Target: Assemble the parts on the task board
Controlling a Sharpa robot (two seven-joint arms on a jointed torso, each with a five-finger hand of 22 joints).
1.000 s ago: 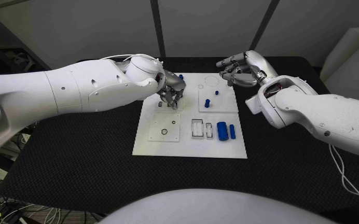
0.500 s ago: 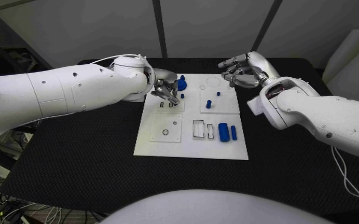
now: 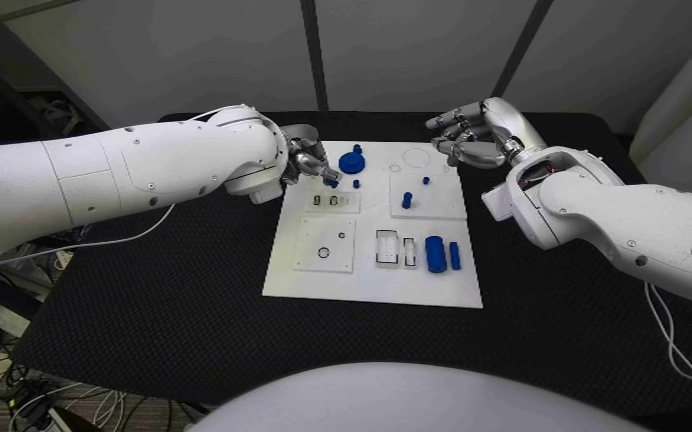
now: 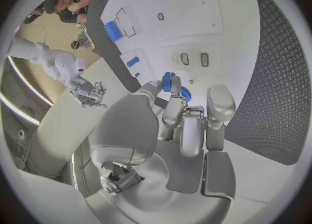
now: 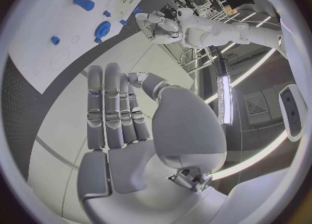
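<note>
Within the last second the left hand had drawn back from the two small slots toward the task board's far left corner, pinching a small blue part beside the blue gear, so that part remained unseated, while the right hand hovered empty with fingers loosely curled.

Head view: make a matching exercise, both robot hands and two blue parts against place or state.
1 left robot hand; 2 right robot hand; 3 large blue cylinder; 4 round blue part.
A lying near right on the task board; B holds nothing; C pinches a small blue part; D far left on the board.
Pairs: 1-C, 2-B, 3-A, 4-D.
</note>
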